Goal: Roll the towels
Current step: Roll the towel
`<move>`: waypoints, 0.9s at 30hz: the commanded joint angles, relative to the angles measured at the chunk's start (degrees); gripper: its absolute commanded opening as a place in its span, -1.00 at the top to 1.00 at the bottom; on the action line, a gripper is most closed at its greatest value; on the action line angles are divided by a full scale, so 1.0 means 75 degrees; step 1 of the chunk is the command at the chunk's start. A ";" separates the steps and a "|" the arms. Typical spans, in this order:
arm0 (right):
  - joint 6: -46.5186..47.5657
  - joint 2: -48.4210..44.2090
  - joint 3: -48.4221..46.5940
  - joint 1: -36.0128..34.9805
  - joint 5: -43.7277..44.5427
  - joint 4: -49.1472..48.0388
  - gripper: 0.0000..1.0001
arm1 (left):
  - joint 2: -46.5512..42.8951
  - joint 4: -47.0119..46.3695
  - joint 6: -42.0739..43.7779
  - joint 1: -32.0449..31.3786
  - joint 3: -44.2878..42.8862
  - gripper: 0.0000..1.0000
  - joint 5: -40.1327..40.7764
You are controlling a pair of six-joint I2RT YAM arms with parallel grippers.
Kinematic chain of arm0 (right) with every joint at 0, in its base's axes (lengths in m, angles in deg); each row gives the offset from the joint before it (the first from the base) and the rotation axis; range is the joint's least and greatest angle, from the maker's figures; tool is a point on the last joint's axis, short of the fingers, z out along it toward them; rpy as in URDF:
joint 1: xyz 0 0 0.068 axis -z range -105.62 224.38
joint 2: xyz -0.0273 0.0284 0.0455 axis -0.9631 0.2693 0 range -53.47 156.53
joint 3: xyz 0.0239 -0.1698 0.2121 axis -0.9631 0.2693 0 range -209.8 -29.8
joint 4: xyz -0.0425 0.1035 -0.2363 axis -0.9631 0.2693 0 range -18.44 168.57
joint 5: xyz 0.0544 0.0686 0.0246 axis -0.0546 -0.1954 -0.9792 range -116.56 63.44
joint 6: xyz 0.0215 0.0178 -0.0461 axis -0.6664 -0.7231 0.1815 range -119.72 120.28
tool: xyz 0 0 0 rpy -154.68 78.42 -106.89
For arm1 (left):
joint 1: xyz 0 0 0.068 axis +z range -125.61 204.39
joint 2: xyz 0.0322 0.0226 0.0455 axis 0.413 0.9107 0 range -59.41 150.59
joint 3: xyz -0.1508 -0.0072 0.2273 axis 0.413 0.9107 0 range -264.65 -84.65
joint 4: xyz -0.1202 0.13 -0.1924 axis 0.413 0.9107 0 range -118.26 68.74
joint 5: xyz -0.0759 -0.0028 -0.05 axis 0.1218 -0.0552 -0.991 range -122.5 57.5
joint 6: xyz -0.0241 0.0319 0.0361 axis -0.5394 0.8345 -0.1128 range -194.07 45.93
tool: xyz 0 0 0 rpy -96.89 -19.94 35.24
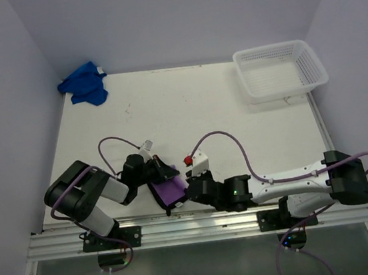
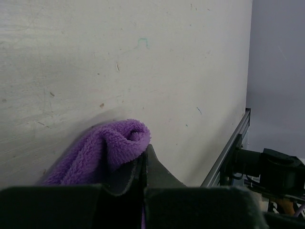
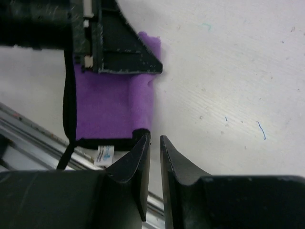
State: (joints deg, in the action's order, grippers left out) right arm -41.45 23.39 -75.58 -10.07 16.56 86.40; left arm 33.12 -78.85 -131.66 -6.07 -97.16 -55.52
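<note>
Left gripper point(image 1: 173, 174) and right gripper point(image 1: 185, 196) are meeting at the purple towel point(image 1: 167, 193), lower centre. Blue towel point(image 1: 83, 85) is lying crumpled upper left, white basket point(image 1: 280, 72) upper right.

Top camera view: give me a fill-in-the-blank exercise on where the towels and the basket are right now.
The blue towel lies crumpled at the far ____ corner of the table.
The white basket sits at the far ____ corner.
The towel pinched in the left pincer is ____ in colour.
Missing words: left, right, purple.
</note>
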 commanded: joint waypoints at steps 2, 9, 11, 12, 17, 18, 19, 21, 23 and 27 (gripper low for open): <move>-0.0961 -0.0404 0.0724 0.1318 -0.1762 -0.1542 0.63 | -0.0150 0.0839 0.0459 -0.0017 0.0215 1.00 0.0574; -0.1805 0.0098 0.1310 0.2575 -0.3555 -0.2842 0.51 | -0.0197 0.0886 0.0506 -0.0064 0.0274 1.00 0.0679; -0.1935 0.0240 0.1405 0.2681 -0.3883 -0.3253 0.46 | -0.0208 0.0886 0.0506 -0.0064 0.0285 1.00 0.0691; -0.1970 0.0414 0.1405 0.2681 -0.3966 -0.3336 0.45 | -0.0209 0.0886 0.0517 -0.0064 0.0297 1.00 0.0691; -0.2099 0.1001 0.1288 0.2705 -0.4470 -0.3758 0.33 | -0.0290 0.0944 0.0541 -0.0076 0.0297 1.00 0.0726; -0.2134 0.1083 0.1288 0.2716 -0.4494 -0.3805 0.32 | -0.0314 0.0979 0.0552 -0.0076 0.0309 1.00 0.0738; -0.2123 0.1235 0.1253 0.2716 -0.4494 -0.3829 0.29 | -0.0349 0.1003 0.0564 -0.0076 0.0297 1.00 0.0750; -0.2111 0.1341 0.1194 0.2716 -0.4541 -0.3771 0.26 | -0.0361 0.1038 0.0564 -0.0076 0.0297 1.00 0.0761; -0.2099 0.1459 0.1205 0.2705 -0.4611 -0.3770 0.18 | -0.0384 0.1050 0.0588 -0.0076 0.0297 1.00 0.0762; -0.2076 0.1588 0.1299 0.2693 -0.4822 -0.3851 0.07 | -0.0443 0.1120 0.0611 -0.0076 0.0297 1.00 0.0796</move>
State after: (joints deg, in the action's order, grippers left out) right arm -56.36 34.71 -65.44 10.20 -17.17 60.12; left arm 29.93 -75.92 -130.43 -6.50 -96.31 -52.70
